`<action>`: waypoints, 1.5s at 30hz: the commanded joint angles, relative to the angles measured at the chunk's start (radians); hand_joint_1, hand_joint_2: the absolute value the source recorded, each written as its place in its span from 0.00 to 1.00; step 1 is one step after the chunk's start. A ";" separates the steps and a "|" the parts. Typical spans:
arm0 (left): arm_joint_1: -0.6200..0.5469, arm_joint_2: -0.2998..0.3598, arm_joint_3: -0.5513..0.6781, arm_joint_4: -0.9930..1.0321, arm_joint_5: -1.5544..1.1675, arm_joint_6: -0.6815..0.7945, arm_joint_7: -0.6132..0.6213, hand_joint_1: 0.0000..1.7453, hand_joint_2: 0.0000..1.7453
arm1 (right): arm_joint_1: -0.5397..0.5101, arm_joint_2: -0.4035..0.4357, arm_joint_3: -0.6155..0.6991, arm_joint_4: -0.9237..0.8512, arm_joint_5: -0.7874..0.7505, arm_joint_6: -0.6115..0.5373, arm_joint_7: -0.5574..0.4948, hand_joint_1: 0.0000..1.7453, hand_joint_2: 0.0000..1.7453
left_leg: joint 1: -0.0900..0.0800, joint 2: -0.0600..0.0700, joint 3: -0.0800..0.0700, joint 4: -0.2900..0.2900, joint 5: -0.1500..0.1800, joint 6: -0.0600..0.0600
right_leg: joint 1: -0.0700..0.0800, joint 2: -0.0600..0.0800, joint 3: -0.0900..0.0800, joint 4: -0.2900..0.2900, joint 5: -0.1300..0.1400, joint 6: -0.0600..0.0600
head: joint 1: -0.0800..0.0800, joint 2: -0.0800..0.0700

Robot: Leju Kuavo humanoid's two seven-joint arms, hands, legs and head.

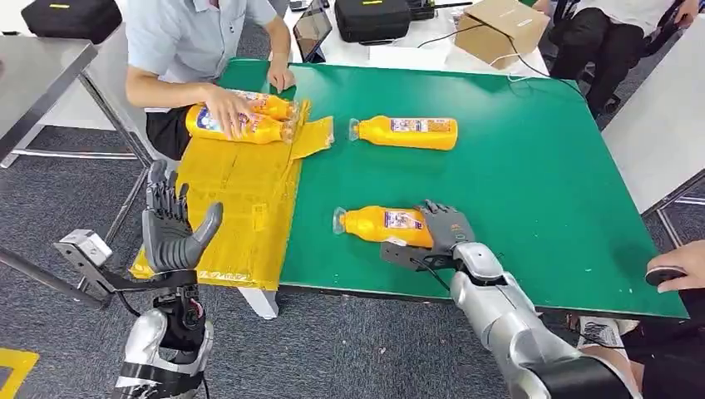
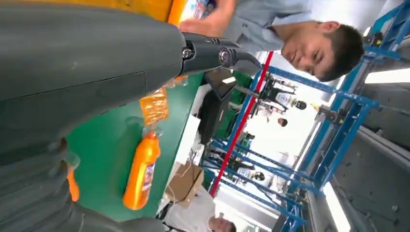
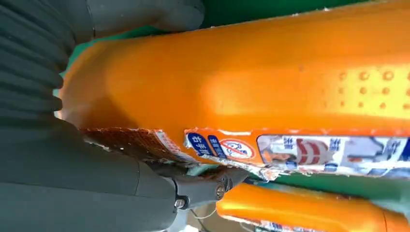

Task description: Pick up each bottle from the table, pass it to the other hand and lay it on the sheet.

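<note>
Green bench (image 1: 532,191) takes up most of the head view, running from top centre down to the lower right. Yellow sheet (image 1: 241,199) hangs over its left edge, crinkly and a bit rucked up at the top.

Up in the upper left a person (image 1: 199,33) in a light blue shirt is leaning in, one hand pressing down on two orange bottles (image 1: 249,120) lying side by side at the top of the sheet.

Another bottle (image 1: 407,133) lies on its side on the bare green, upper centre, cap pointing left, well apart from everything else.

Then the nearest bottle (image 1: 378,224), lower centre, also on its side with its cap to the left. My right hand (image 1: 445,226) is wrapped round its base end, fingers over the top, and the bottle is lying on the bench. In my right wrist view the orange body (image 3: 270,82) sits right up against my palm, torn label and all.

My left hand (image 1: 173,229) is up at the lower left, just off the near corner of the sheet, fingers spread and pointing up, holding nothing.
</note>
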 commanded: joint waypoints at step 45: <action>0.161 -0.009 -0.279 0.036 -0.303 -0.165 -0.005 0.00 1.00 | 0.340 0.195 0.295 -0.585 -0.837 0.129 -0.485 1.00 1.00 | 0.001 0.000 -0.002 -0.001 -0.002 -0.001 | 0.001 0.000 -0.002 -0.001 -0.001 -0.001 | 0.000 0.000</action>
